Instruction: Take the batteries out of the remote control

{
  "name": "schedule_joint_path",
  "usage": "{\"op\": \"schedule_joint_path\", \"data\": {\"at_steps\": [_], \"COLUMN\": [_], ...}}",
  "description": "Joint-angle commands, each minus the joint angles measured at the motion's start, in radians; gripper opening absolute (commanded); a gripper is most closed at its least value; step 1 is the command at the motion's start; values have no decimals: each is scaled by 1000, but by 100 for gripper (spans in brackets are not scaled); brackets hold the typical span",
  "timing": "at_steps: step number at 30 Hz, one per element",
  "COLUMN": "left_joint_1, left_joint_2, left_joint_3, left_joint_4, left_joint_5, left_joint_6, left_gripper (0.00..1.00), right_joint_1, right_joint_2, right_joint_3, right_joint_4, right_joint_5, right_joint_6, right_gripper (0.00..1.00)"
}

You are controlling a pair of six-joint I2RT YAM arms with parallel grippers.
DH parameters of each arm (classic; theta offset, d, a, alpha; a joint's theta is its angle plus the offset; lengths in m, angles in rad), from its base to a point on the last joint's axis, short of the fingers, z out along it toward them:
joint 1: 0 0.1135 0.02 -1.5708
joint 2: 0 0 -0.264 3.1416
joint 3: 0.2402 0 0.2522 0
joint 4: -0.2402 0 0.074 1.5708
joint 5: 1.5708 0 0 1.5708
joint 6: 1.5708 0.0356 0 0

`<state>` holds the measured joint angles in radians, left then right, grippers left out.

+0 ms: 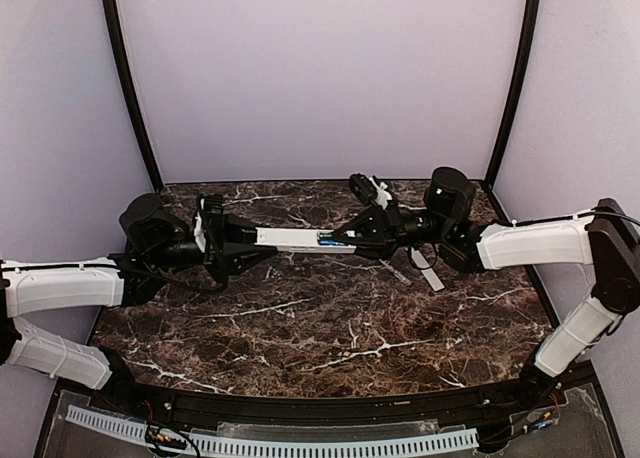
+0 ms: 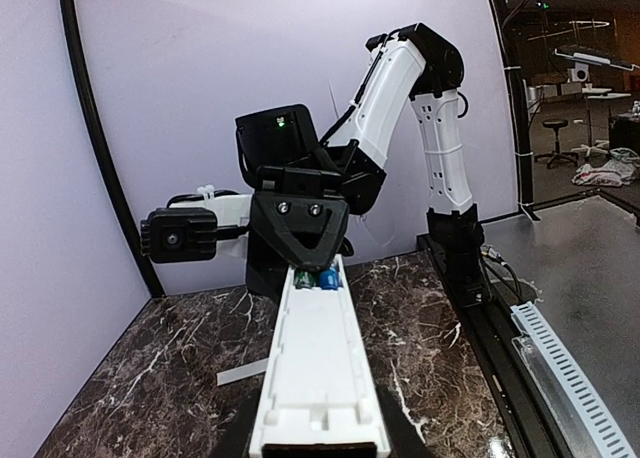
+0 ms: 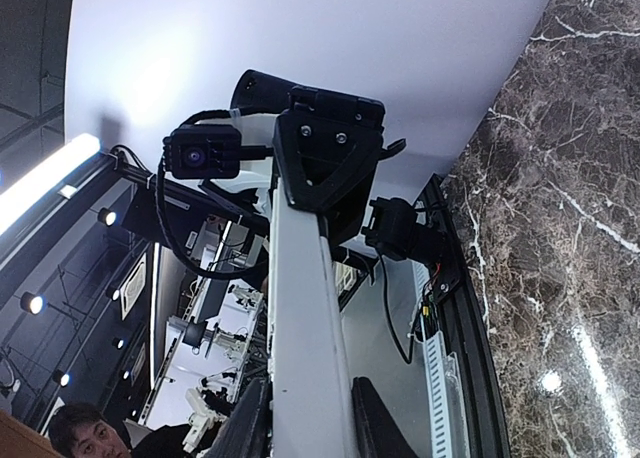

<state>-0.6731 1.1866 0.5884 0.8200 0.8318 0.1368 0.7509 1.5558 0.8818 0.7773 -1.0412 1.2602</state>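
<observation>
A robotics lab: lavender booth walls (image 1: 320, 78), marble table (image 1: 300, 328), stool (image 2: 553, 128) and strip light (image 3: 45, 183) beyond.

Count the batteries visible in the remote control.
2: a green battery beside a blue battery in the remote control, at the right gripper; others may be hidden.

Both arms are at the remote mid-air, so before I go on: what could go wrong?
1. The remote hangs above the table, gripped by the left gripper at one end; a push from the right gripper could lever it loose.
2. The batteries sit exposed at the far end; freed, they could drop and roll away.
</observation>
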Motion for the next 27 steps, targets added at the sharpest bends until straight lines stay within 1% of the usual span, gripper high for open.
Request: {"op": "schedule_joint_path", "data": {"at_steps": [1, 3, 4, 5, 6, 7, 8, 9, 10, 11, 13, 15, 18, 22, 27], "left_joint_1": [-7, -8, -8, -8, -8, -8, -7, -7, -7, -8, -8, -9, -20, -44, -61], "left_joint_2": [-27, -37, -40, -49, -57, -60, -62, -61, -56, -53, -41, -27, -5, 13, 32], "left_joint_3": [2, 19, 31, 35, 38, 38, 36, 37, 39, 41, 54, 61, 65, 60, 67], "left_joint_4": [-45, -105, -124, -157, -167, -177, -179, -180, -180, -180, -181, -179, -179, -185, -224], "left_joint_5": [-7, 2, 6, 9, 10, 11, 11, 14, 17, 26, 49, 70, 90, 98, 38], "left_joint_6": [0, 18, 30, 35, 45, 48, 47, 45, 34, 29, 10, -9, -16, 18, 69], "left_gripper": [2, 7, 14, 25, 31, 42, 48, 58, 63, 75, 83, 86, 86, 83, 79], "right_joint_1": [13, 13, 13, 13, 13, 13, 13, 13, 13, 13, 13, 13, 13, 13, 14], "right_joint_2": [13, 16, 18, 18, 13, 8, 1, -6, -15, -22, -33, -39, -44, -40, -40], "right_joint_3": [15, 16, 19, 21, 22, 22, 23, 24, 27, 30, 36, 45, 47, 54, 57], "right_joint_4": [32, 7, -9, -24, -38, -55, -81, -106, -141, -175, -242, -306, -328, -326, -307], "right_joint_5": [-16, -16, -19, -19, -19, -18, -15, -10, -6, -3, 4, 12, 20, 26, 22], "right_joint_6": [-38, -58, -72, -85, -99, -115, -137, -162, -187, -216, -263, -311, -332, -337, -324], "right_gripper": [5, 0, 0, 0, 0, 0, 0, 0, 0, 0, 0, 0, 0, 0, 0]}}
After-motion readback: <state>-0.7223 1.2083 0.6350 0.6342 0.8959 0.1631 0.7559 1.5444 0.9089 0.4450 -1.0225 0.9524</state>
